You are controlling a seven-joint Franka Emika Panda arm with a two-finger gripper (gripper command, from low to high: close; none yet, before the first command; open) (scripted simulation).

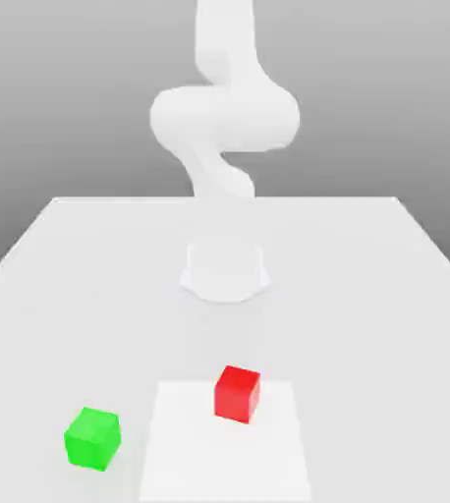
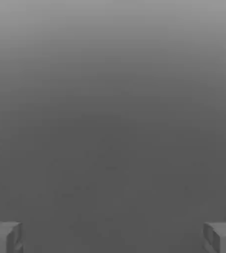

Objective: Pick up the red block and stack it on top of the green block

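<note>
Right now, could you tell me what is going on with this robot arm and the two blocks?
Nothing is being handled yet. The white arm rises at the far side of the table, well away from both blocks. The gripper is open, fingers wide apart with nothing between them. The red block sits on a lighter square patch, and the green block rests apart from it, toward the exterior view's left.
</note>
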